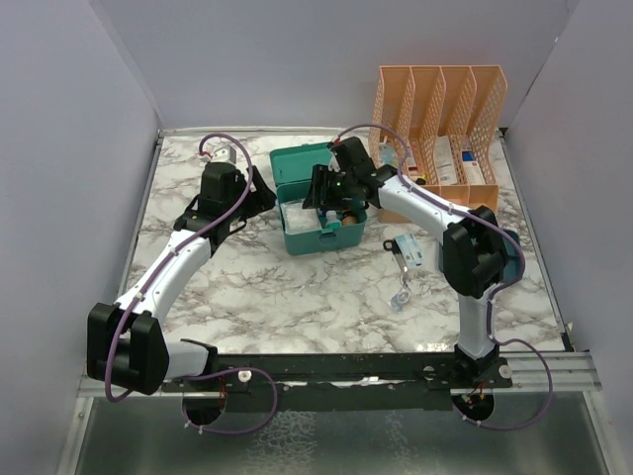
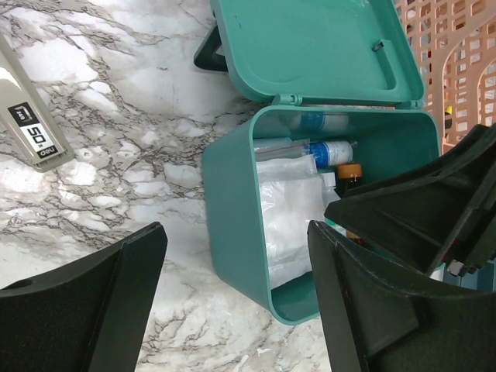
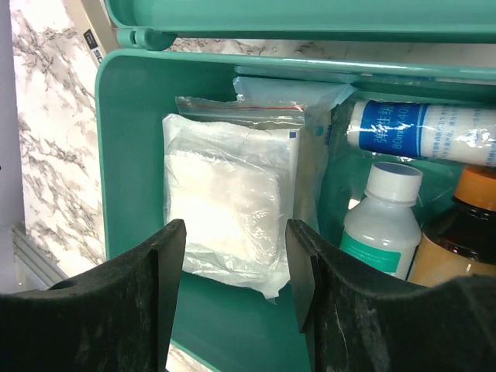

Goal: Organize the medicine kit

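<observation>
The medicine kit (image 1: 326, 240) is a teal box standing in the middle of the table with its lid (image 1: 300, 163) tipped back. Inside lie a clear bag of white gauze (image 3: 225, 201), a white bottle (image 3: 384, 225), a brown bottle with an orange cap (image 3: 465, 232) and a blue-labelled roll (image 3: 422, 128). My right gripper (image 3: 235, 232) hangs open just over the gauze bag, gripping nothing. My left gripper (image 2: 235, 232) is open at the kit's left side, its jaws both outside the left wall (image 2: 229, 209) without touching it.
A tall orange mesh file organizer (image 1: 440, 109) holding small boxes stands at the back right. A small blue-grey item (image 1: 406, 252) and a little packet (image 1: 401, 294) lie right of the kit. A grey labelled device (image 2: 31, 116) lies at the back left.
</observation>
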You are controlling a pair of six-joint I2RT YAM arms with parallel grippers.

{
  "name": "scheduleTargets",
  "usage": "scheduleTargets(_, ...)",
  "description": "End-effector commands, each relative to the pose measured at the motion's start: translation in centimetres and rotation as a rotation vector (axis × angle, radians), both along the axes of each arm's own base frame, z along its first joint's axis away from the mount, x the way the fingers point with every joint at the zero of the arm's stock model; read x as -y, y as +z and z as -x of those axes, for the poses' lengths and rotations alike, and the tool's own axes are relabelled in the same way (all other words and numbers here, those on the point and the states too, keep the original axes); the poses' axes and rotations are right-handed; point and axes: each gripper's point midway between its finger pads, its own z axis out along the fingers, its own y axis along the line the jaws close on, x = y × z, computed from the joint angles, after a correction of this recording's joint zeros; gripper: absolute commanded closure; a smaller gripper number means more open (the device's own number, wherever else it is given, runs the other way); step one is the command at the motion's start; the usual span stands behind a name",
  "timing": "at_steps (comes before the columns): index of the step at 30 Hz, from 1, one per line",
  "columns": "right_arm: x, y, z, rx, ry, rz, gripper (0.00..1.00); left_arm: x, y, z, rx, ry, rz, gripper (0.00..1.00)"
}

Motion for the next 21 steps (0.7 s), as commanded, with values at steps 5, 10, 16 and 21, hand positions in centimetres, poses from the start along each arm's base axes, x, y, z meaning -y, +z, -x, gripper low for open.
scheduleTargets(5, 2.0, 3.7, -1.2, 0.134, -0.058, 0.068, 0.48, 1.0, 1.6, -0.2, 0.064, -0.053, 0.044, 0.23)
scheduleTargets(10, 4.2, 7.1, -1.2, 0.182, -0.161, 0.095, 0.49, 1.7, 4.2, -0.5, 0.127, -0.135, 0.011, 0.24)
scheduleTargets(16, 9.9, 10.7, 0.8, 0.242, -0.312, 0.201, 0.49, 1.6, 7.0, 1.0, 0.201, -0.233, -0.071, 0.24)
scheduleTargets(21, 15.5, 11.2, 3.5, 0.274, -0.409, 0.343, 0.49, 0.2, 8.5, 3.4, 0.309, -0.240, -0.138, 0.24)
